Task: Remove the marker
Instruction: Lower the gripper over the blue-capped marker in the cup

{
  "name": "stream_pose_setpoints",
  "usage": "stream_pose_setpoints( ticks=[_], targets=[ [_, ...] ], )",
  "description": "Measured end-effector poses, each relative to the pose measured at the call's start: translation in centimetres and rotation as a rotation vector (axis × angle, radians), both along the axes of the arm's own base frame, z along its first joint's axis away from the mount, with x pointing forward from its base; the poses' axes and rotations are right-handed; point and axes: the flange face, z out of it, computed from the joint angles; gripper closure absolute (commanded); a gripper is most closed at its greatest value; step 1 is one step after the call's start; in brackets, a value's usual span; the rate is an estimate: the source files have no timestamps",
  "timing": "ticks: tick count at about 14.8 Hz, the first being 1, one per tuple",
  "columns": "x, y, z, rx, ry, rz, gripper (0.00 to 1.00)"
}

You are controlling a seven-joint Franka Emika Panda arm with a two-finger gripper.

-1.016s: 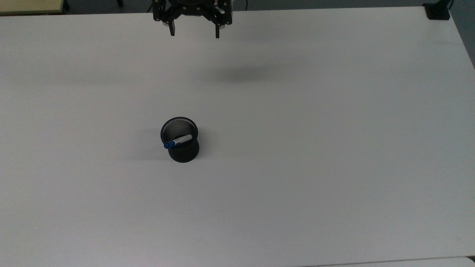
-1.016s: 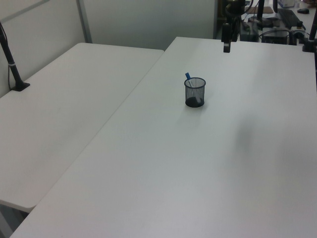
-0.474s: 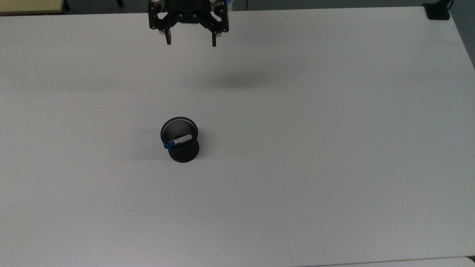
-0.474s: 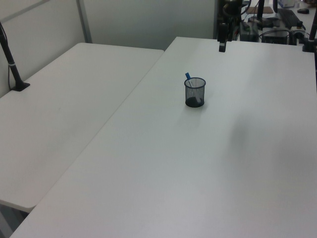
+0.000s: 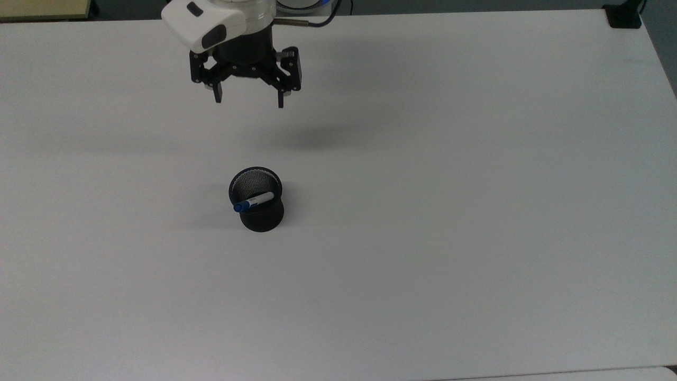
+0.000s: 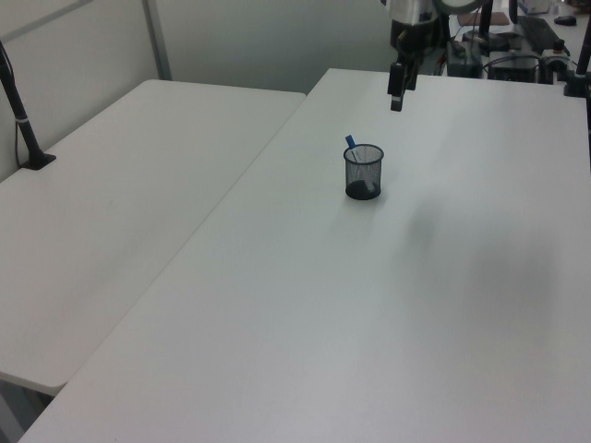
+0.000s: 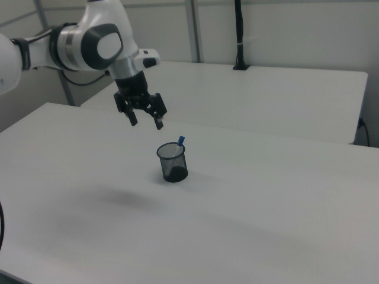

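Approach: marker in cup, not yet gripped.
The marker stood tilted in a black mesh cup on the white table, its blue cap leaning on the rim and poking above it. White barrel, blue cap. Judged light, rigid and smooth; the exposed cap end looked the best grip point. The gripper hung above and well apart, fingers spread wide, empty.
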Motion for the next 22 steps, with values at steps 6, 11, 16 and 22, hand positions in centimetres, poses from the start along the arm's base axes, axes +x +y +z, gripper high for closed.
stream_pose_setpoints(
  ticks=[6, 11, 16, 22],
  targets=[
    [3.5, -3.3, -4.4, -0.002, -0.108, -0.084, 0.1],
    [5.4, -4.6, -6.9, 0.012, -0.193, -0.152, 0.24],
    [6.8, -4.1, -9.2, 0.025, -0.254, -0.166, 0.26],
    [7.7, -3.0, -11.0, 0.037, -0.277, -0.163, 0.36]
  ],
)
